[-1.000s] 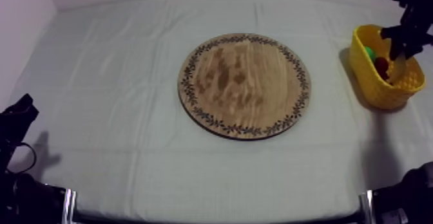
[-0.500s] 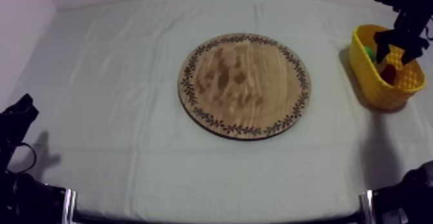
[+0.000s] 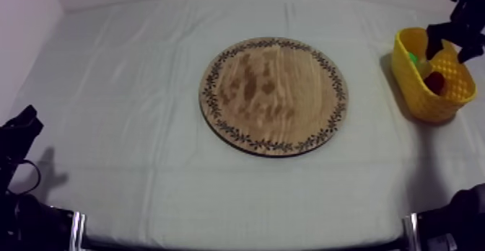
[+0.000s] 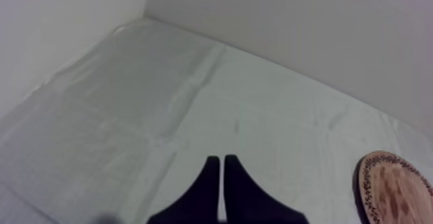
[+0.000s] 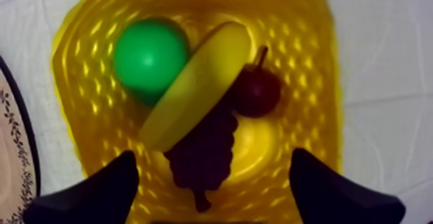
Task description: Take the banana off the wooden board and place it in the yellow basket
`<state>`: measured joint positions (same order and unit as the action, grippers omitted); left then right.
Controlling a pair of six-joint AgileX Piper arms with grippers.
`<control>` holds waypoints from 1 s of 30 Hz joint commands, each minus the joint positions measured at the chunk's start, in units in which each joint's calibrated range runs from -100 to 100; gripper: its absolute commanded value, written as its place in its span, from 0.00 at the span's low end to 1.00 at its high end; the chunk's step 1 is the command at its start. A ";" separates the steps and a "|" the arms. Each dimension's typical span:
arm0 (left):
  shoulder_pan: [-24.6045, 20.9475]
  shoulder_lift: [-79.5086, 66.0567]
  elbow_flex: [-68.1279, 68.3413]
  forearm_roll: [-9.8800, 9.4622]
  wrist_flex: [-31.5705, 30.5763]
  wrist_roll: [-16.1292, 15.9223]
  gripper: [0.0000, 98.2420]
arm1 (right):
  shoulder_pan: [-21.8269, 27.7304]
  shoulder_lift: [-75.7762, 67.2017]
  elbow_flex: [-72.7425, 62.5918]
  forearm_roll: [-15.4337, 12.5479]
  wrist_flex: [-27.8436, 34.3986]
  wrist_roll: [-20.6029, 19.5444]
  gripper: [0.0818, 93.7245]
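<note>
Inside the one yellow lattice basket (image 5: 309, 78): one curved yellow toy banana (image 5: 196, 85), aslant between one round green fruit (image 5: 149, 57) and one small red fruit (image 5: 256, 91), over one dark bunch of grapes (image 5: 203, 152). Above it, right gripper (image 5: 212, 156) spread wide, gripping nothing; left gripper (image 4: 222, 159) closed to a narrow wedge over the cloth (image 4: 161, 98). Mid-table: one round wooden board (image 3: 274, 95) with patterned rim.
</note>
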<state>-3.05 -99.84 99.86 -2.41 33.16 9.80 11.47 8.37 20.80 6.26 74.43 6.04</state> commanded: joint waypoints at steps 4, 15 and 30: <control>-0.02 0.02 0.03 -0.01 -0.01 -0.01 0.00 | 1.35 -6.41 3.42 -2.10 -3.40 0.83 0.59; -0.02 0.02 0.03 -0.01 -0.01 -0.01 0.00 | 3.65 -23.64 19.70 -5.30 -14.23 5.46 0.46; -0.02 0.02 0.03 -0.01 -0.01 -0.01 0.00 | 5.04 -44.80 46.34 -14.56 -30.23 16.80 0.22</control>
<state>-3.05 -99.84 99.86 -2.41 33.16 9.80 16.54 -33.47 62.71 -7.12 45.12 20.48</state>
